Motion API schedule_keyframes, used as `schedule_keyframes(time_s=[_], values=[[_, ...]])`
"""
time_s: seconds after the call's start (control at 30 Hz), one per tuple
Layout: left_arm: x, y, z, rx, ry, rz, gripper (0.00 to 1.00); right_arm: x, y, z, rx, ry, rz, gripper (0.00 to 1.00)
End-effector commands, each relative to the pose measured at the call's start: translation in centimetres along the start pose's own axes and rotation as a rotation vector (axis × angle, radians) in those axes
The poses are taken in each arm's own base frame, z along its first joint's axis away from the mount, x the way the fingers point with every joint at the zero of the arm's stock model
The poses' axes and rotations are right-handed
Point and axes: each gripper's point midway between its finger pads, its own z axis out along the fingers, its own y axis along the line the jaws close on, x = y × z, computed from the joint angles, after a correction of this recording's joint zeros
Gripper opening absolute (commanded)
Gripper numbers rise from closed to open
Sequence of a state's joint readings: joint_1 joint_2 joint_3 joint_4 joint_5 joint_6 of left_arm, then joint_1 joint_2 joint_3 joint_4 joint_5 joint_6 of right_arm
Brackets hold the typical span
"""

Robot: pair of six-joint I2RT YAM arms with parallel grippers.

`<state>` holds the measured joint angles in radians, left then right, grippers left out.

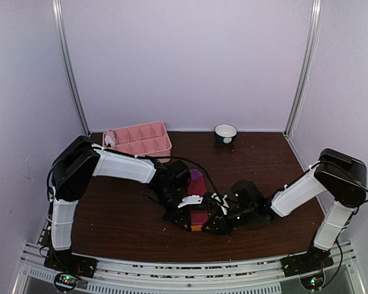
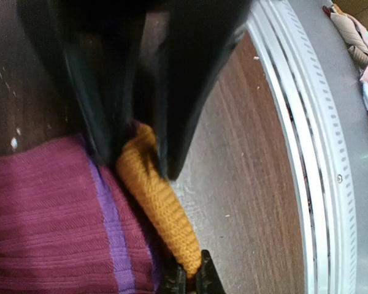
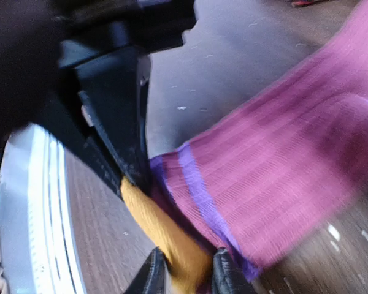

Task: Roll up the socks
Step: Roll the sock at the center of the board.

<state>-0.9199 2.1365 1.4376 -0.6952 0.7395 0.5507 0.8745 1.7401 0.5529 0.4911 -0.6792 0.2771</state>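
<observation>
Pinching the orange cuff point(image 2: 162, 214) of the sock point(image 2: 43, 214), the left claw point(image 2: 138, 162) is closed, its two dark fingers pressed together on the fabric where the cuff meets the magenta body. The right claw point(image 3: 190, 272) sits at the other end of the same cuff, a finger on each side and the orange fabric filling the gap between them. Whether it squeezes or only brackets the cuff, I cannot tell.

The sock lies flat on the table point(image 1: 122, 214), near the front edge and about midway between the two arm bases. Its purple toe points toward the back wall and its cuff toward the rail. A thin purple stripe crosses the magenta ribbing just beside the cuff. Both arms reach inward and meet over the sock's near end.

A pink tray point(image 1: 159, 149) stands at the back left of the table and a small bowl point(image 1: 226, 132) at the back, right of centre, both well apart from the sock.
</observation>
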Motion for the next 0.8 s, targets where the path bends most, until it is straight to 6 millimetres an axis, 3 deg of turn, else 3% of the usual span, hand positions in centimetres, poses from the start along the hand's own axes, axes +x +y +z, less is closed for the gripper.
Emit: schedule_keyframes(time_s=[0.0, 0.2, 0.37, 0.4, 0.43, 0.53, 0.63, 0.77], values=[[3.5, 1.5, 0.1, 0.054, 0.088, -0.283, 0.0, 0.9, -0.7, -1.0, 0.137, -0.041, -0.111, 0.36], [3.7, 1.9, 0.2, 0.062, 0.118, -0.319, 0.0, 1.3, -0.9, -2.6, 0.228, -0.055, -0.177, 0.43], [4.0, 1.5, 0.2, 0.08, 0.138, -0.335, 0.0, 1.0, -0.8, -5.1, 0.342, -0.127, -0.238, 0.52], [4.1, 1.5, 0.2, 0.081, 0.144, -0.336, 0.0, 1.1, -1.0, -5.7, 0.38, -0.144, -0.248, 0.81], [4.2, 1.6, 0.2, 0.079, 0.148, -0.337, 0.0, 0.9, -1.2, -6.5, 0.43, -0.171, -0.264, 0.98], [4.3, 1.4, 0.1, 0.09, 0.163, -0.35, 0.0, -0.1, -2.1, -9.6, 0.624, -0.266, -0.312, 1.0], [4.4, 1.3, 0.1, 0.102, 0.186, -0.373, 0.0, -1.8, -3.1, -13.4, 0.765, -0.426, -0.225, 1.0], [4.7, 1.8, 0.3, 0.092, 0.232, -0.409, 0.0, -2.1, -3.2, -15.9, 0.729, -0.613, -0.115, 1.0]])
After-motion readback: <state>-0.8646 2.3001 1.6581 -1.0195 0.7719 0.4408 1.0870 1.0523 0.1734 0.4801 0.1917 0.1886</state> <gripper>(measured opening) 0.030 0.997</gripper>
